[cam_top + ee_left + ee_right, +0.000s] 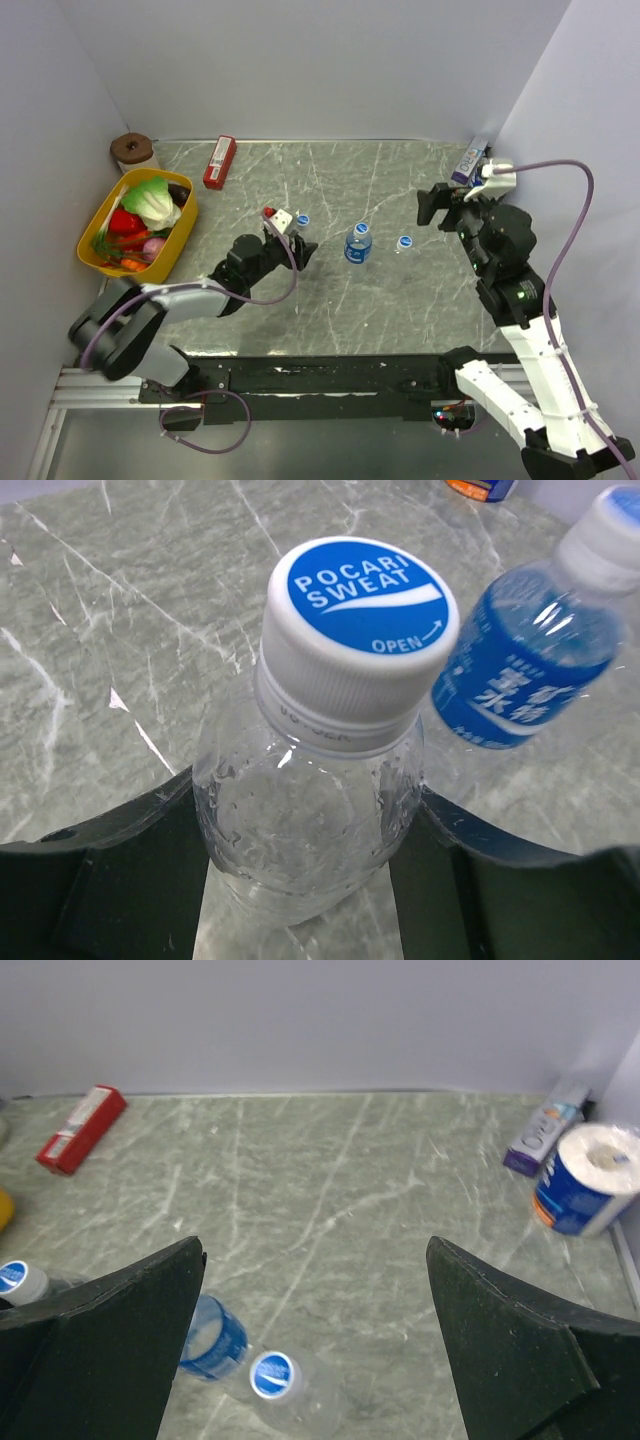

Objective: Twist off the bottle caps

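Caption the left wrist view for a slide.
Left gripper holds a clear bottle, Pocari Sweat cap on, beside a blue-labelled bottle on the marble table.

Three small clear plastic bottles stand capped on the tabletop. The unlabelled bottle (290,880), beaded with droplets inside, sits gripped between the fingers of the left tool (307,800). Its first cap (355,640), white-sided with a blue top reading POCARI SWEAT and OPEN, is screwed on. The blue-labelled bottle (525,665) stands just past that tool to its right, its white-sided second cap (612,535) on. The third bottle (315,1405), wearing the third cap (271,1375) in blue and white, stands below the spread, empty right tool (315,1250).
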Available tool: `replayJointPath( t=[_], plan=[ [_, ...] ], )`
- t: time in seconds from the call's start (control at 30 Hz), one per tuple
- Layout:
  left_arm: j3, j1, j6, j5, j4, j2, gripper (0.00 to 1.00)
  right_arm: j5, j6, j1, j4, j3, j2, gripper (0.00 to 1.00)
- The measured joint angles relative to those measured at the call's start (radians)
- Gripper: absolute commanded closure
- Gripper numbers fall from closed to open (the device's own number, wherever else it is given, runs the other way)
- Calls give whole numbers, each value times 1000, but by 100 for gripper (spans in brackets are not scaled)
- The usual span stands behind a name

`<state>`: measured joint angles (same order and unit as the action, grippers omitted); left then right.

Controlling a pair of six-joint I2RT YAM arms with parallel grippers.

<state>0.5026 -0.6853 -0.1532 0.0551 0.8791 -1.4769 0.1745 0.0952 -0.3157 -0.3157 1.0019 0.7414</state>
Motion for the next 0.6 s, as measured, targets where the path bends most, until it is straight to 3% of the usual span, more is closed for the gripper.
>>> replayJointPath(
  t=[0.37, 0.6],
  plan=[
    [383, 0, 71, 146, -735, 439, 40, -362, 52, -103, -103, 488, 373, 12],
    [450, 30, 178, 275, -1069, 398, 39, -552, 130, -225, -113, 513, 516, 20]
  ],
)
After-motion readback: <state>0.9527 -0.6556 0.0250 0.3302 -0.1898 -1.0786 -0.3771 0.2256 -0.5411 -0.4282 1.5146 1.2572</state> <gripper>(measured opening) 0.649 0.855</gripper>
